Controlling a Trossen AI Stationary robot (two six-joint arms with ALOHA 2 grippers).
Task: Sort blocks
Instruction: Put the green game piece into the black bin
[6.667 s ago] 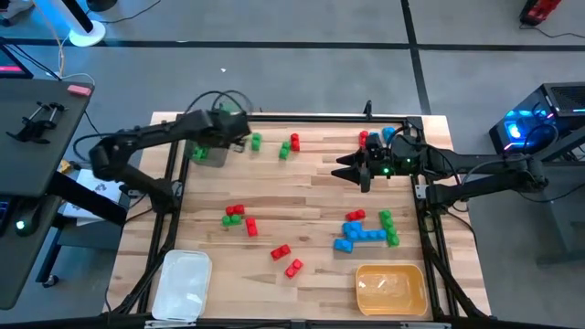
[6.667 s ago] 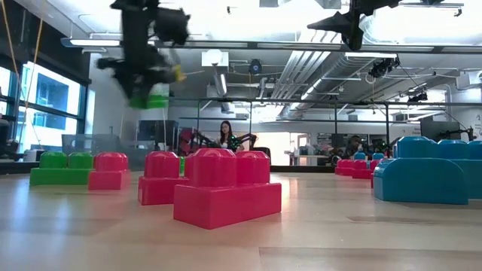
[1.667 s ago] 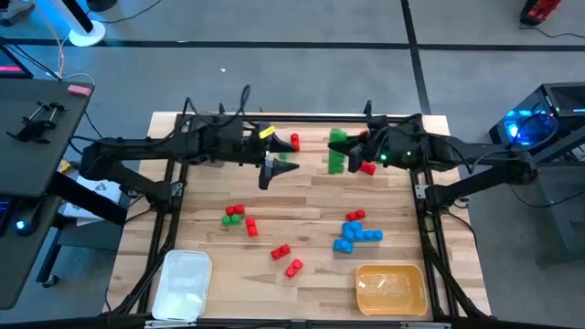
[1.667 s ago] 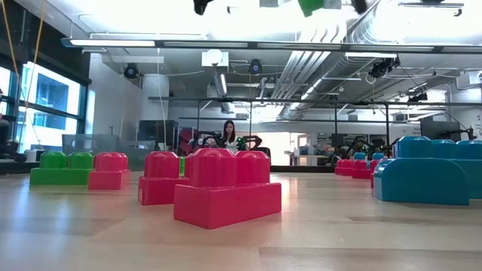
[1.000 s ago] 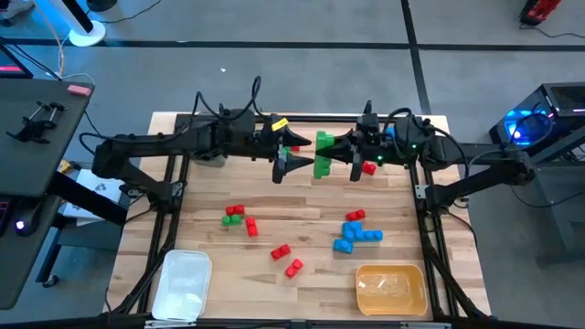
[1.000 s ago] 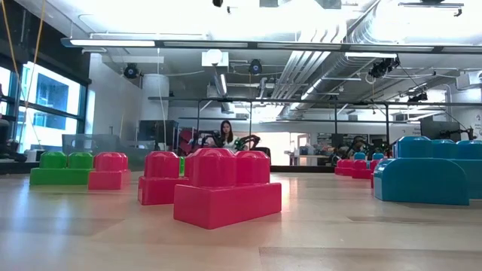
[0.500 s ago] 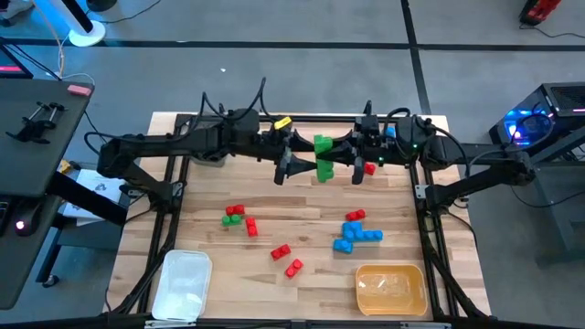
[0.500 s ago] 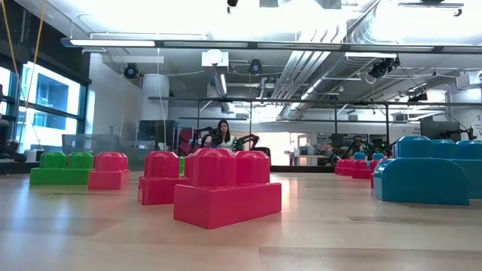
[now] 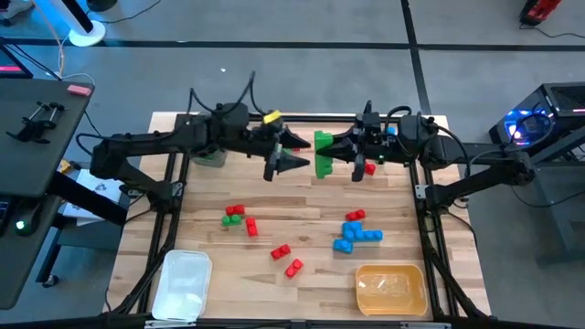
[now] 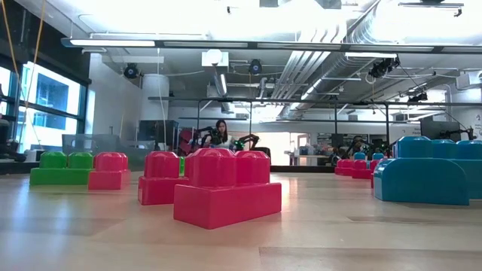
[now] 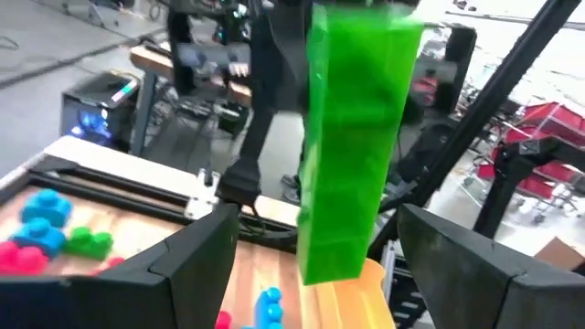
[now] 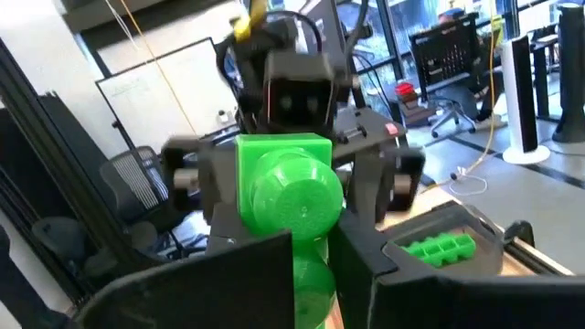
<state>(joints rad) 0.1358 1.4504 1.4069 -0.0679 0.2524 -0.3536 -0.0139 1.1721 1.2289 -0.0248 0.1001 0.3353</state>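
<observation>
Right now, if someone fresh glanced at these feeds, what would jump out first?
The tall green block stack, held in mid-air over the far middle of the table by the right gripper, jaws shut on it. Facing it is the left gripper, jaws spread wide just short of the stack without touching. Below, loose red blocks and a blue cluster lie on the wood.

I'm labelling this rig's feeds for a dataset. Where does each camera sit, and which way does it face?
High view: overhead, facing straight down on the table; both arms show.
Low view: table-top height, facing across red blocks into the room; no arm shows.
Left wrist view: on the left arm, facing the green block stack beyond its own fingers.
Right wrist view: on the right arm, facing the left gripper beyond that stack.
Shared: both wrist views show the stack.
</observation>
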